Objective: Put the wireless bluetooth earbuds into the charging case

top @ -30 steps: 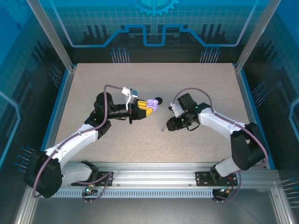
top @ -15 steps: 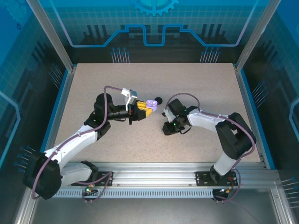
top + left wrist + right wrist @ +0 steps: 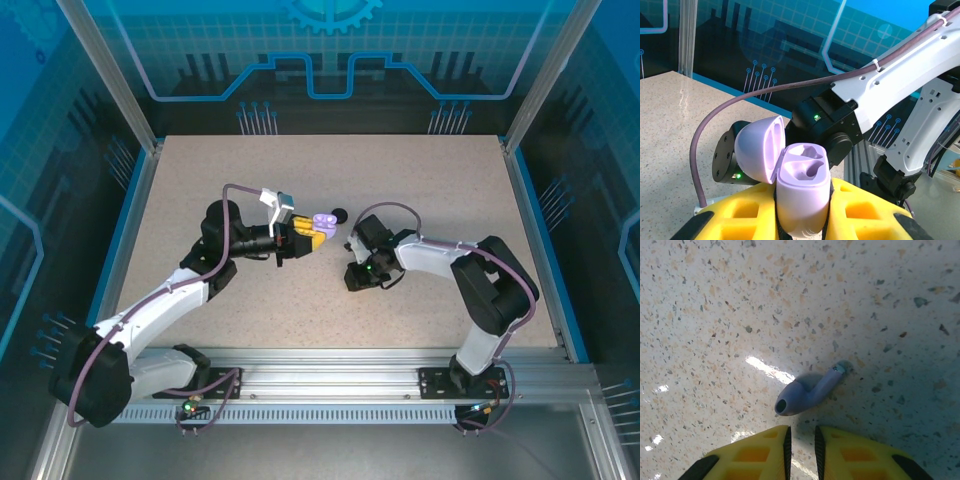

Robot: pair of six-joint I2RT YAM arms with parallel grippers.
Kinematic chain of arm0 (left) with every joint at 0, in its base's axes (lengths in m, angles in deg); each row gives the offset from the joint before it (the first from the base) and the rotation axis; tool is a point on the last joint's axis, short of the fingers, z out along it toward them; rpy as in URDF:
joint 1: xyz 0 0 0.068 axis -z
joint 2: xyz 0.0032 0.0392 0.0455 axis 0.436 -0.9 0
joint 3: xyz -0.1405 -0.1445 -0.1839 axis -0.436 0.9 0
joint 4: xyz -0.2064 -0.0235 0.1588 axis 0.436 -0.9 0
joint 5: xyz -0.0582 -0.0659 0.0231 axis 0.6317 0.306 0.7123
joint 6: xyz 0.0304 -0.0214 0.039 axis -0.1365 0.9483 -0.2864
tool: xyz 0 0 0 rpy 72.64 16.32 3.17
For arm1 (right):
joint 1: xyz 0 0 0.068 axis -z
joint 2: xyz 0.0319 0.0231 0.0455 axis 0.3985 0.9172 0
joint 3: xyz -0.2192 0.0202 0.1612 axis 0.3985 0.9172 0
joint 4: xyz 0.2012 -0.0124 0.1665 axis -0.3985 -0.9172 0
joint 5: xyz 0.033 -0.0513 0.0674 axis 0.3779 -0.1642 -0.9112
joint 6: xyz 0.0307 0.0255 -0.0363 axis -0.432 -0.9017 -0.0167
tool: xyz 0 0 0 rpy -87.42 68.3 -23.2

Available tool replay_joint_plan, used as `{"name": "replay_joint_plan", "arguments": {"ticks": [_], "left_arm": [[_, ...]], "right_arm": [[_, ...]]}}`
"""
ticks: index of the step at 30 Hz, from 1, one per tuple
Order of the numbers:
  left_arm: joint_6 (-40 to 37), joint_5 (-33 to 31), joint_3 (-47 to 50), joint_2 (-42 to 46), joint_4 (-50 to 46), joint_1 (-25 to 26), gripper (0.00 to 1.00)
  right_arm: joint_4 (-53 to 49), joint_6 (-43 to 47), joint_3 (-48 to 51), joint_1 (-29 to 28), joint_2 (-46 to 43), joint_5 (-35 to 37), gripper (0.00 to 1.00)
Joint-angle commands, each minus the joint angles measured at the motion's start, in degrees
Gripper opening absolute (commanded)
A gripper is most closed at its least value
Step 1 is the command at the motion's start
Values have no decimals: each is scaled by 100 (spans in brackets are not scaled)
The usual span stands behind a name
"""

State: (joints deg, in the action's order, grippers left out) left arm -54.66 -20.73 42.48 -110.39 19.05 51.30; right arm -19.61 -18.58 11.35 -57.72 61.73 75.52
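Lavender earbud (image 3: 805, 395), tiny, probably light and slippery: lies just beyond tips of nearly clenched, empty right claw (image 3: 800, 432); best pinched across stem.

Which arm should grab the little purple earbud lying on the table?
Right. The right gripper sits just beside the earbud, while the left gripper is busy holding the open charging case.

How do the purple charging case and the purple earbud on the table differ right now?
The case is clamped in the left end effector; the earbud lies loose on the table, ungripped. The case's lid is open with both wells empty; the earbud sits outside it. Both are lavender.
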Motion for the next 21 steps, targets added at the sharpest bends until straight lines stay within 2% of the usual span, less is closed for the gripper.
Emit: {"name": "replay_joint_plan", "arguments": {"ticks": [1,21], "left_arm": [[-92,-48,96,118,44,25,5],[-90,-63,158,181,86,30,5]], "right_arm": [[437,-353,-41,-96,188,34,22],[1219,-1075,-570,-212,689,-171,20]]}}
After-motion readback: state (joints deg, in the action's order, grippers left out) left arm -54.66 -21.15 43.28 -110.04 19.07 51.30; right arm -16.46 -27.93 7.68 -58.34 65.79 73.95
